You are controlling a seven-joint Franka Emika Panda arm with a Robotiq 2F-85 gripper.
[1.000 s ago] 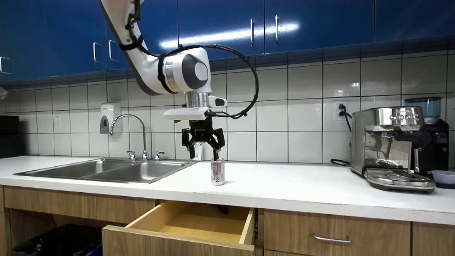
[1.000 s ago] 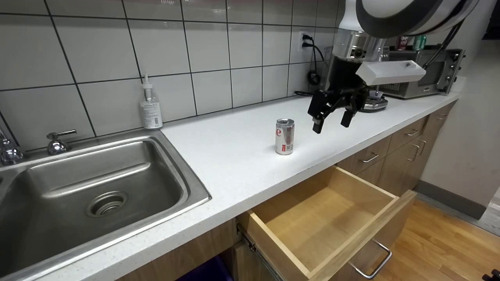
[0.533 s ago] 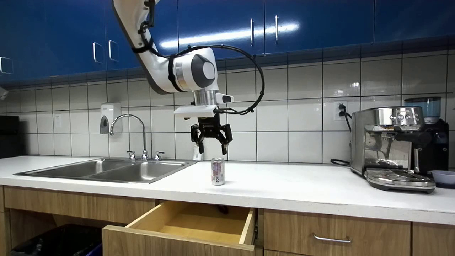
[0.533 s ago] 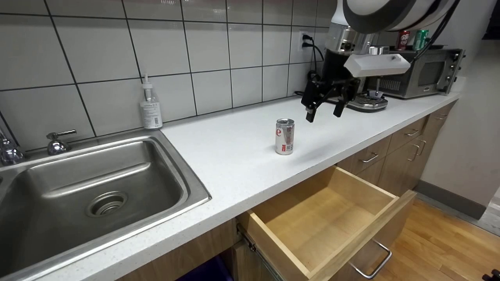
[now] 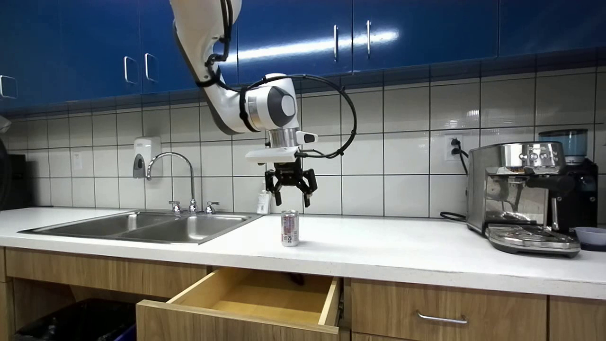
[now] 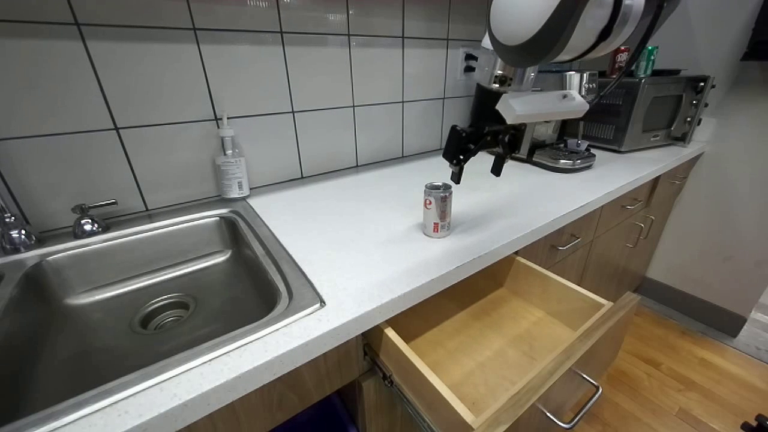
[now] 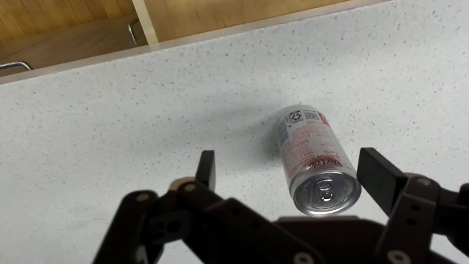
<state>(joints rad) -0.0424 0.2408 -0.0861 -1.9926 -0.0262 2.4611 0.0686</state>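
A small silver Diet Coke can stands upright on the white countertop, its tab side up. My gripper hangs a little above it, pointing down, fingers spread and nothing held. In an exterior view the gripper appears up and to the right of the can, apart from it. The wrist view puts the can between the two fingers, nearer the right one, with its lid toward the camera. Whether the right fingertip is level with the lid cannot be told there.
A wooden drawer is pulled out below the counter edge. The steel sink with its faucet lies left, beside a soap bottle. A coffee machine stands right, and a toaster oven with cans on top is farther along.
The gripper has moved sideways toward the can, rightward in one exterior view and leftward in the other. It rose first, then dipped slightly. Its fingers stayed apart; the can has not moved.
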